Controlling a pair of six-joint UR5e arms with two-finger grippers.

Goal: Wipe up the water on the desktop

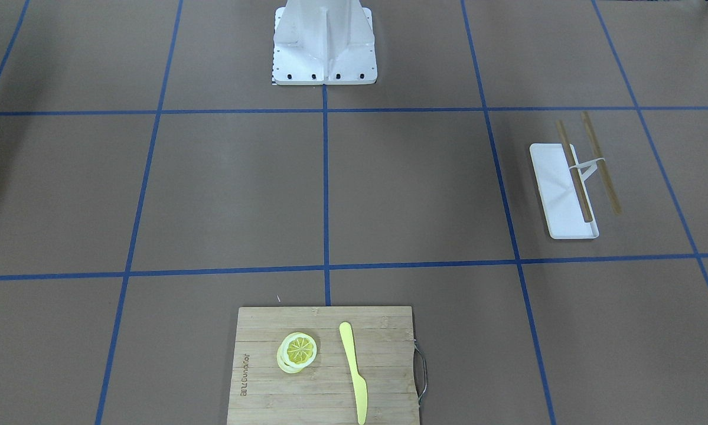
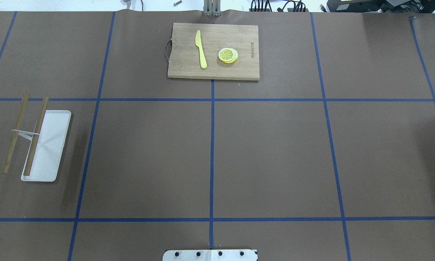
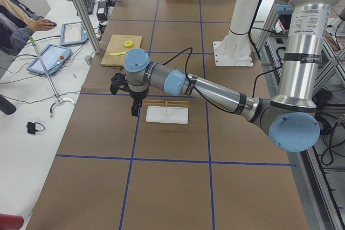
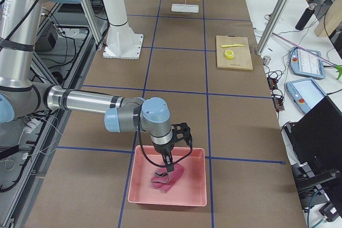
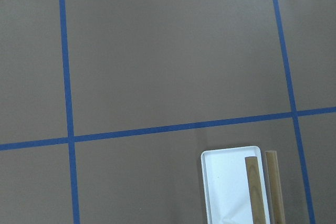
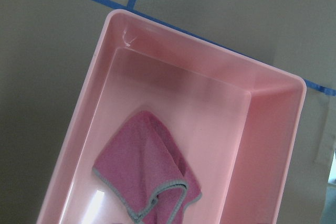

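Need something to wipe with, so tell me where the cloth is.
In the exterior right view, the cloth lies inside the pink bin at the table's near end, on the robot's right, directly under the right end effector.

The desktop (image 2: 268, 152) is a flat, matte brown surface divided into large rectangles by thin blue tape lines. It lies level beneath the left claw (image 3: 136, 111) and extends beyond it on every side.
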